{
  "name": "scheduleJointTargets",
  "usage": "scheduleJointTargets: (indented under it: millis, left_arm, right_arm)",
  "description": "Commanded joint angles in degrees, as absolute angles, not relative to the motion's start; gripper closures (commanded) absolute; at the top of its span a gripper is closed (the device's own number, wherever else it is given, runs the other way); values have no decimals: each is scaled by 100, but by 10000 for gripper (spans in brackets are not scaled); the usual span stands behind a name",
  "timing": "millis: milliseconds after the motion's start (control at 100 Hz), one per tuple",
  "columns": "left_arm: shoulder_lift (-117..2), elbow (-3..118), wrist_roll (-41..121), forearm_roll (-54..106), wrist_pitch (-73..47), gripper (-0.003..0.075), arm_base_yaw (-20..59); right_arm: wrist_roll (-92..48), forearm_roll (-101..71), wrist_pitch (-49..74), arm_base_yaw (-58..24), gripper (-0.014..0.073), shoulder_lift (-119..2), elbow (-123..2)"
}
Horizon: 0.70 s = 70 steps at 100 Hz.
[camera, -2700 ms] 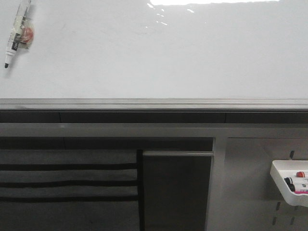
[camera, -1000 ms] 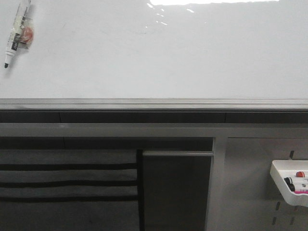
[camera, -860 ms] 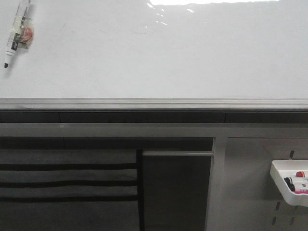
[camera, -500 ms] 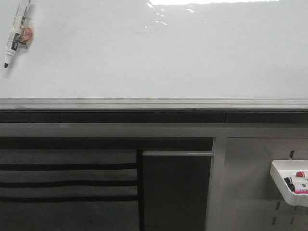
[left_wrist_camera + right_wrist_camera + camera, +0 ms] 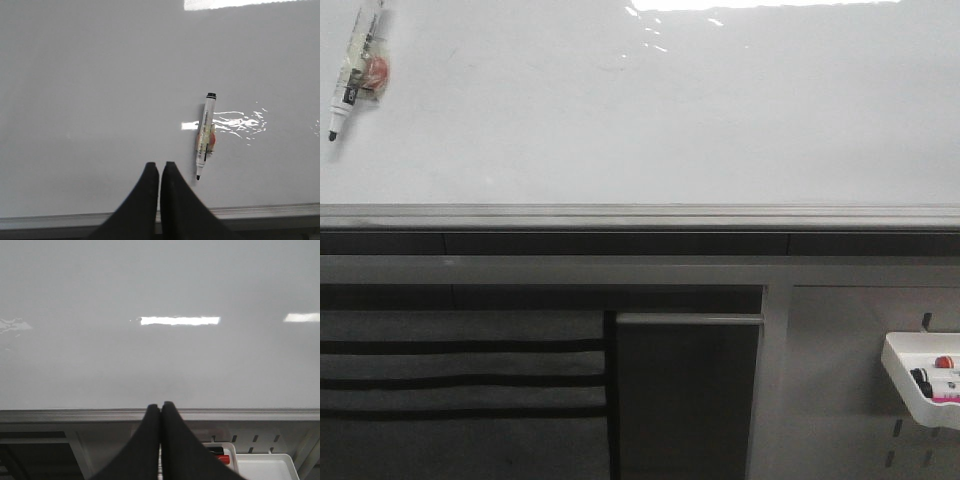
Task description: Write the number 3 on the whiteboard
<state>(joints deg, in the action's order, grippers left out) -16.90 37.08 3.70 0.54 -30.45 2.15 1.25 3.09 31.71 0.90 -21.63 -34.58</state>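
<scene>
The whiteboard (image 5: pixel 650 120) fills the upper half of the front view, glossy white with glare along its top. The number 3 is out of view in every frame. A black-tipped marker (image 5: pixel 355 70) with a white barrel hangs on the board at the far upper left, tip down. Neither gripper shows in the front view. In the left wrist view my left gripper (image 5: pixel 160 165) is shut on nothing, facing the whiteboard (image 5: pixel 100 90), with the marker (image 5: pixel 205 135) a short way to one side of its fingertips. My right gripper (image 5: pixel 161 405) is shut and empty before the board's lower edge.
A grey metal rail (image 5: pixel 640 215) runs under the board. Below it stand a dark cabinet front (image 5: pixel 685 395) and a grey perforated panel (image 5: pixel 840 380). A white tray (image 5: pixel 910 385) holding markers hangs at the lower right, and the tray (image 5: pixel 260 460) also shows beside the right fingers.
</scene>
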Motion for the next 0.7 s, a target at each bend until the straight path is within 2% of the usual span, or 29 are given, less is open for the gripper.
scheduleJointTargets:
  millis: [0, 340, 390, 440, 510, 620, 690]
  left_arm:
    - [-1808, 3899, 363, 42, -2634, 738, 224]
    - [-1808, 3899, 363, 42, -2623, 738, 224]
    - [-1808, 3899, 265, 42, -2648, 736, 224]
    - [-1808, 3874, 145, 0, -2618, 715, 212]
    - [-1808, 3835, 131, -56, -2609, 609, 205]
    - [-1808, 3732, 131, -58, -2609, 331, 205]
    - [-1808, 3707, 131, -58, -2609, 209, 205]
  right_arm:
    - [58, 377, 2761, 113, 668, -2279, -3647]
    - [58, 377, 2662, 113, 662, -2279, -3647]
    - [58, 377, 2662, 113, 623, -2279, -3647]
    - [58, 388, 2662, 113, 529, -2279, -3647]
    - [58, 388, 2653, 113, 361, -2279, -3647]
    - [58, 388, 2641, 113, 122, -2279, -3647]
    - [58, 388, 2633, 113, 76, -2279, -3647]
